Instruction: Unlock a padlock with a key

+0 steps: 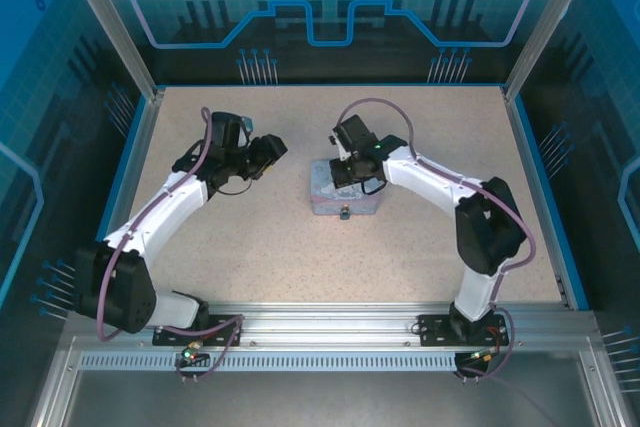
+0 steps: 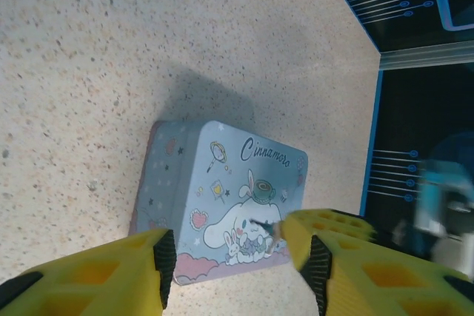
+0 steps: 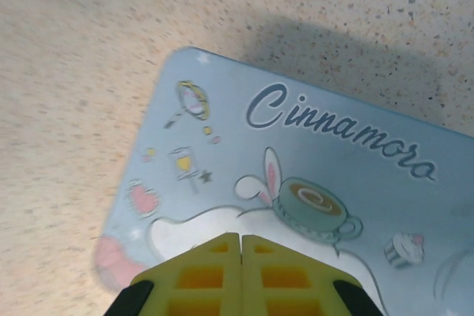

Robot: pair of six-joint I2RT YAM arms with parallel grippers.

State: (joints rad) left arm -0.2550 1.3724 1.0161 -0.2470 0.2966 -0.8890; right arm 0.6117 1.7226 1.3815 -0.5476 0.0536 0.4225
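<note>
On the speckled table (image 1: 250, 237), the padlock (image 1: 344, 213) sits against the tin (image 1: 322, 199) on its near wall, your right gripper (image 3: 240, 240) pinched closed above the tin's lid and your left gripper (image 2: 237, 246) partly open beside the tin, so you seem to be at the approach and next must bring a key to that near wall.

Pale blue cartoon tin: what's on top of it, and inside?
Over the pale blue rectangular cartoon-printed tin hangs the right gripper, shut; contact is unclear. Its closed lid hides the inside.

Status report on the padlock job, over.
Left tool open, left of the tin. Right tool shut, above the tin. Padlock at tin's near edge, uncovered.
</note>
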